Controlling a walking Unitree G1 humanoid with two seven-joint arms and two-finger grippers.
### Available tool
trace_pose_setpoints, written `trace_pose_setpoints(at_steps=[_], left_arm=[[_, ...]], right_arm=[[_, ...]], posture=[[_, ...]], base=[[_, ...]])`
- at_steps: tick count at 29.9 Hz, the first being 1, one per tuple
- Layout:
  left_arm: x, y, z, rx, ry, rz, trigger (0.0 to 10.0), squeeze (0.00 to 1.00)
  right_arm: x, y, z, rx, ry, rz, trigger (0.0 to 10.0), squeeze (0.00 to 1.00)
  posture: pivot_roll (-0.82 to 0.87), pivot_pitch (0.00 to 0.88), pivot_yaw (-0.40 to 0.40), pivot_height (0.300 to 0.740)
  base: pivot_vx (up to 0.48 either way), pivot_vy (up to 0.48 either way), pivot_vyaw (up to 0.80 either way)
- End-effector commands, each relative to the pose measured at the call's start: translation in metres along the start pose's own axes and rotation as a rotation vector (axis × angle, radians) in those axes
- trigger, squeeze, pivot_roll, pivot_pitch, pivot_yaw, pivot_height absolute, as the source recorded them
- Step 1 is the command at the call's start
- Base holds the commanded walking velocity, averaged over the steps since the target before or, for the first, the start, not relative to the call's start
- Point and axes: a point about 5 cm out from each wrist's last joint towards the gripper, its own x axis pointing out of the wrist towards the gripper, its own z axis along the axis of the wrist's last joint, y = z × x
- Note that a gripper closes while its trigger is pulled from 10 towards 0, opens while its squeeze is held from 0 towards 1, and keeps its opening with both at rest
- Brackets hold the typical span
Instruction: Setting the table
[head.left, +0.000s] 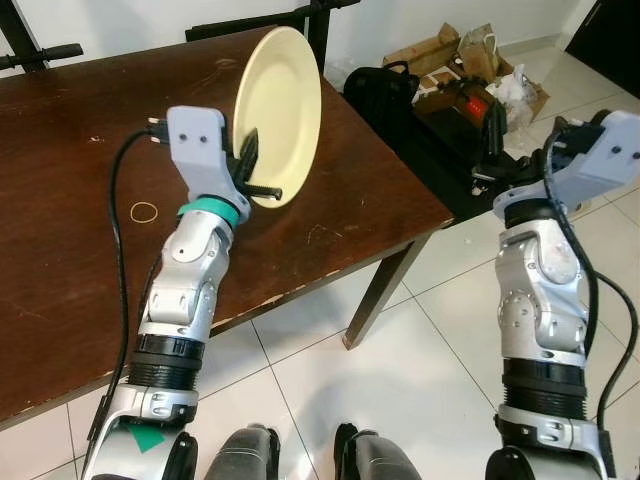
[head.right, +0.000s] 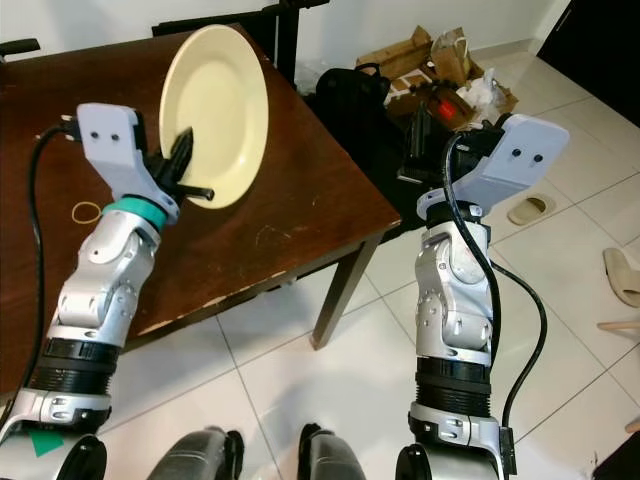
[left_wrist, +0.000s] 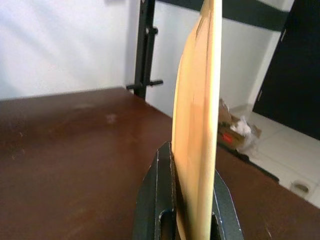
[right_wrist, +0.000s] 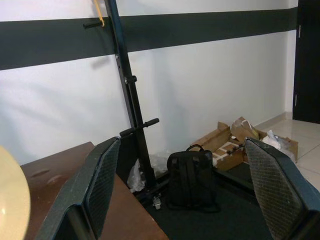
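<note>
A pale yellow plate (head.left: 280, 110) stands on edge above the dark wooden table (head.left: 70, 150), near its right side. My left gripper (head.left: 258, 172) is shut on the plate's lower rim, one black finger on each face, as the left wrist view shows the plate (left_wrist: 197, 130) between the fingers (left_wrist: 157, 200). My right gripper (right_wrist: 182, 200) is held up off the table's right side, open with nothing between its fingers (right_wrist: 100, 185). The right arm (head.right: 455, 300) stands over the tiled floor.
A yellow rubber band (head.left: 145, 211) lies on the table left of my left arm. A black backpack (right_wrist: 191, 181), cardboard boxes (head.left: 440, 50) and bags sit on the floor beyond the table's right corner. A black stand (right_wrist: 131, 100) leans at the wall. Slippers (head.right: 530, 208) lie at right.
</note>
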Motion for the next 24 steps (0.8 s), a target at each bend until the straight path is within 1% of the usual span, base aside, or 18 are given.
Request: trace_pose_setpoints(at_steps=[1, 6, 24], left_arm=[[0.0007, -0.0008, 0.0049, 0.006, -0.027, -0.004, 10.0, 0.0], [0.0021, -0.0017, 0.0064, 0.014, -0.03, -0.011, 10.0, 0.0], [0.004, -0.0052, 0.0047, 0.02, -0.033, -0.02, 10.0, 0.0]], right_arm=[[0.0007, -0.0014, 0.0015, 0.003, -0.008, -0.002, 10.0, 0.0], [0.0007, -0.0015, 0.0004, 0.005, -0.007, -0.007, 10.0, 0.0], [0.0011, 0.0018, -0.0004, 0.024, -0.002, 0.007, 10.0, 0.0]], posture=[[0.11, 0.007, -0.007, 0.74], [0.11, 0.007, -0.002, 0.74], [0.11, 0.003, -0.004, 0.74]], base=[[0.0, 0.0, 0.0], [0.0, 0.0, 0.0], [-0.29, 0.0, 0.0]])
